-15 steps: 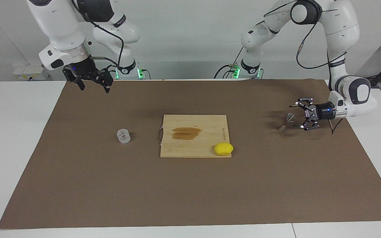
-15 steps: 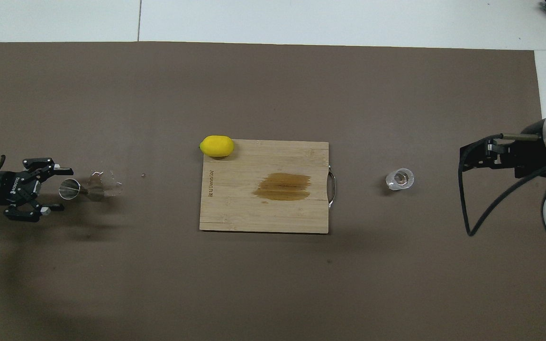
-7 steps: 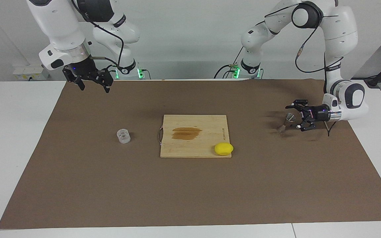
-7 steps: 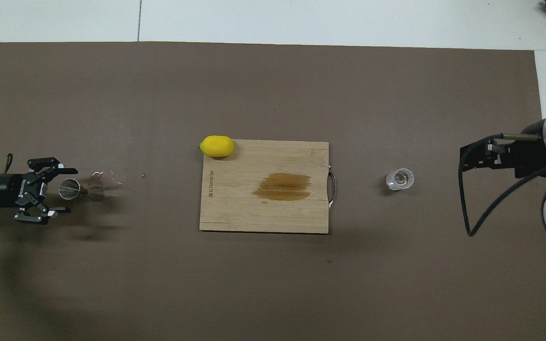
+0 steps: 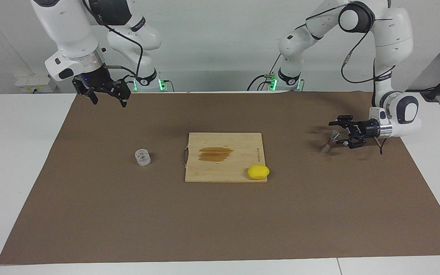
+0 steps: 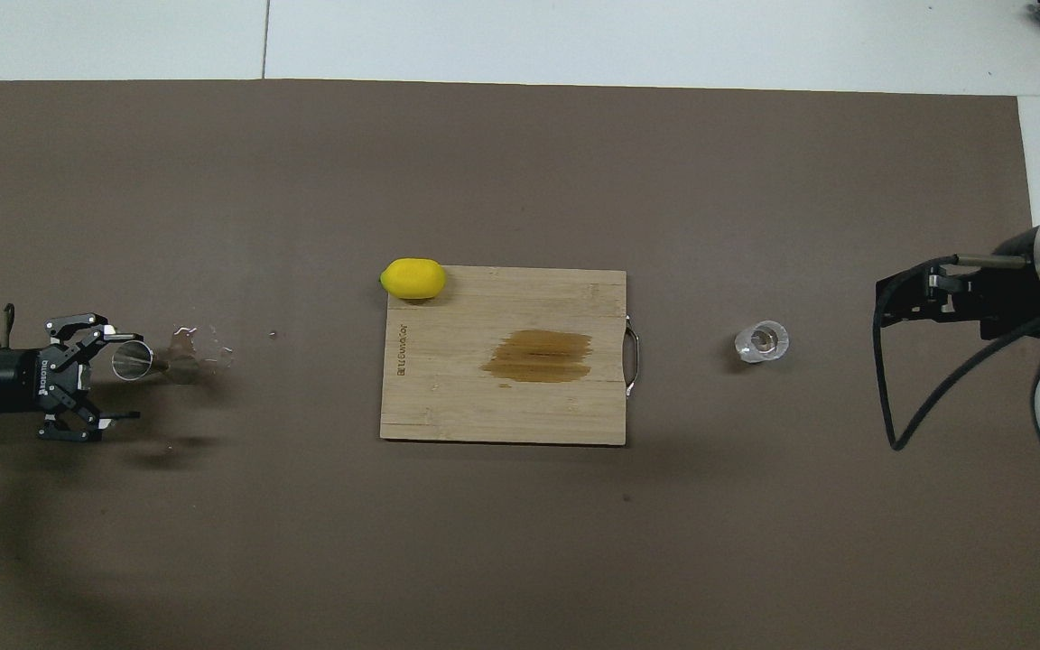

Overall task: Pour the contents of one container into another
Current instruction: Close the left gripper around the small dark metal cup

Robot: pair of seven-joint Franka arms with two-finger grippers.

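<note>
The clear glass tumbler (image 5: 142,157) (image 6: 762,342) stands on the brown mat toward the right arm's end of the table. The small metal jigger (image 5: 330,141) (image 6: 157,364) stands on the mat at the left arm's end. My left gripper (image 5: 338,133) (image 6: 134,376) lies level just above the mat, open. Its fingers reach either side of the jigger's upper cup without visibly touching it. My right gripper (image 5: 108,101) (image 6: 883,305) waits open, raised over the mat's right end, holding nothing.
A wooden cutting board (image 5: 224,168) (image 6: 502,411) with a brown stain lies mid-table. A yellow lemon (image 5: 258,172) (image 6: 413,278) sits on the board's corner farthest from the robots. A few shiny droplets (image 6: 204,348) dot the mat beside the jigger.
My left wrist has swung slightly toward the robots and the open gripper has shifted a little around the jigger. The jigger, the glass and the right arm have not moved.
</note>
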